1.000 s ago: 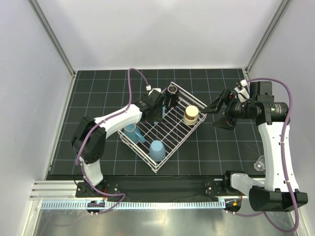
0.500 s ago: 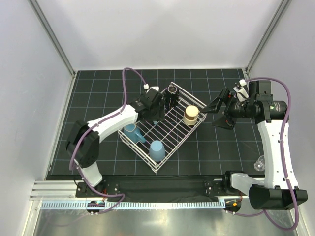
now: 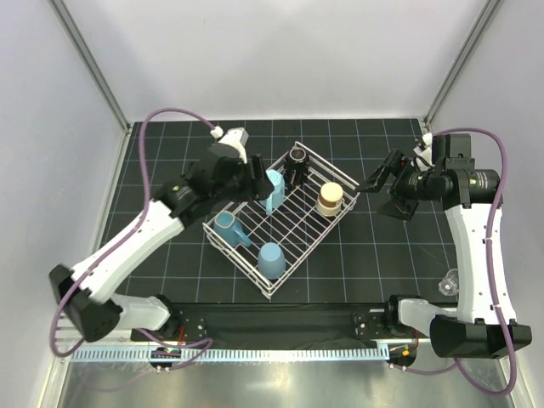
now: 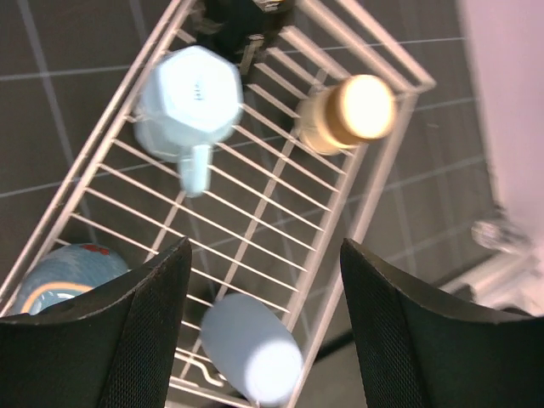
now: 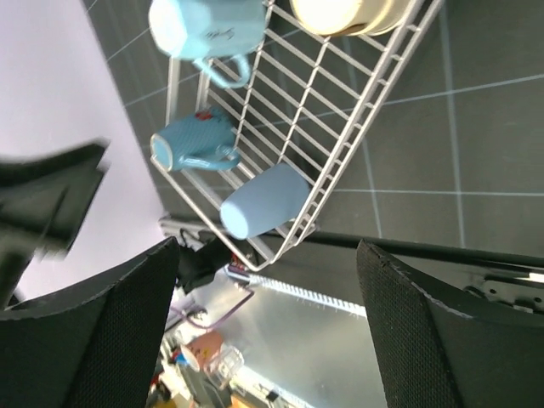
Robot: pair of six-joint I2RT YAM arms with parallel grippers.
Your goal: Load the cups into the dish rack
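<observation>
White wire forms the dish rack (image 3: 313,252), and your left gripper (image 4: 265,251) hangs above it with the jaws spread wide and nothing between them. The pale blue handled mug (image 4: 189,102) stands bottom-up on the rack's grid beyond the fingertips (image 4: 161,280), just released. Your right gripper (image 3: 379,182) hovers off the rack's right side, jaws also wide and empty.

Since half a second ago, your left arm has pulled up and back from the rack's far-left side, and the mug, which was hidden under the gripper, now shows free in the rack. Your right arm has barely shifted.

Five cups sit in the rack: the pale blue mug along its far-left side, the small dark cup (image 3: 297,156) at its far corner, the beige cup (image 3: 330,199) by its right corner, the blue handled mug (image 3: 227,229) at its left corner, and the light blue tumbler (image 3: 272,259) toward its near corner. The clear glass (image 3: 449,283) stands on the tabletop (image 3: 170,170), well to the rack's right.
</observation>
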